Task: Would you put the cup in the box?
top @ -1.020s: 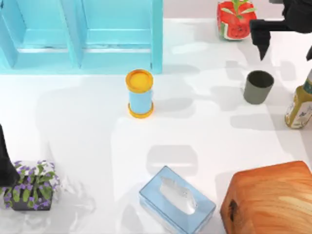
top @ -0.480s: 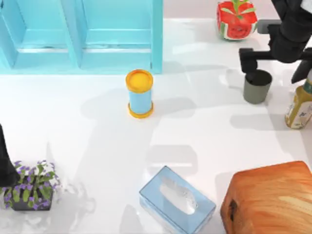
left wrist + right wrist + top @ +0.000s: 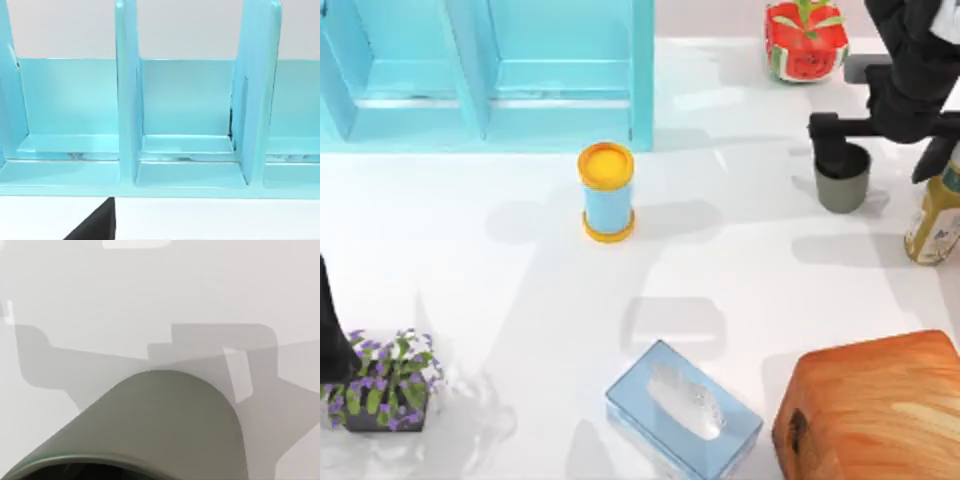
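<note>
At 2 o'clock on the table, right gripper straddles the right wall of the small grey-green matte cup, jaws open; the grasp needs closing next, I judge.

Matte cup — grained-wood (orange-brown) box

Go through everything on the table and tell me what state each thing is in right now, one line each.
cup: upright on the table, open end up, not lifted.
right gripper: open, fingers straddling the cup's right wall.
box: on the table at the near right, dark hole facing left.
blue cylinder: standing upright.
tissue box: lying flat, tissue showing through its slot.
bottle: upright beside the cup.
left arm: parked at the left edge.
</note>
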